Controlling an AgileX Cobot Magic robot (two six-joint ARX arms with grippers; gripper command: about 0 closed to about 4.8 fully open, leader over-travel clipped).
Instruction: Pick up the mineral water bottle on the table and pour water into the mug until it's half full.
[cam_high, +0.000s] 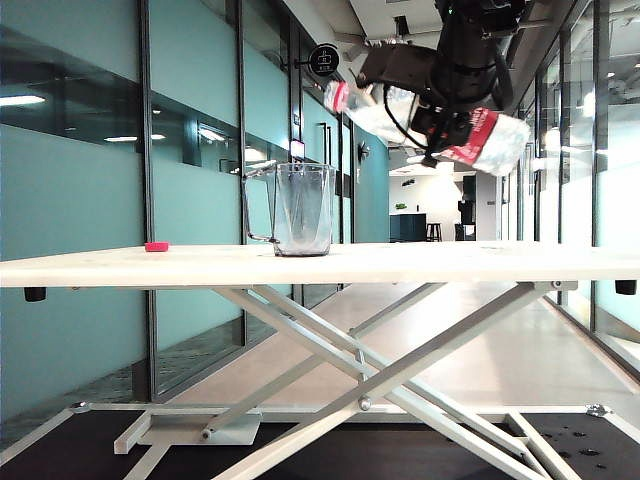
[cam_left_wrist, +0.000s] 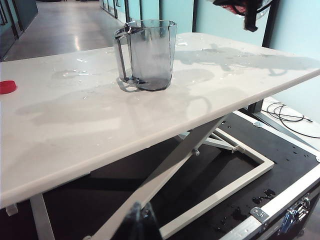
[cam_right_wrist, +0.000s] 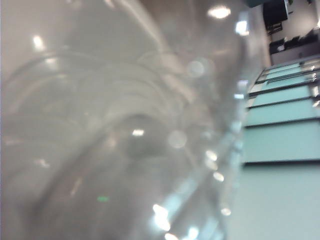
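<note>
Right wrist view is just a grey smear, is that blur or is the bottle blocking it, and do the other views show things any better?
Right wrist view: the mineral water bottle fills it, out of focus with glare spots. Exterior view: sharp; right gripper holds the bottle tilted high above the table. Left wrist view: clear, mug casts soft shadows.

We see only the mug (cam_high: 300, 209) and a small pink cap (cam_high: 157, 246) standing on the table (cam_high: 450, 263), leaving broad free room elsewhere.

clear bottle (cam_high: 420, 120), red-white label; clear greyish mug (cam_high: 300, 208); white table (cam_high: 400, 262); pink cap (cam_high: 157, 246).
</note>
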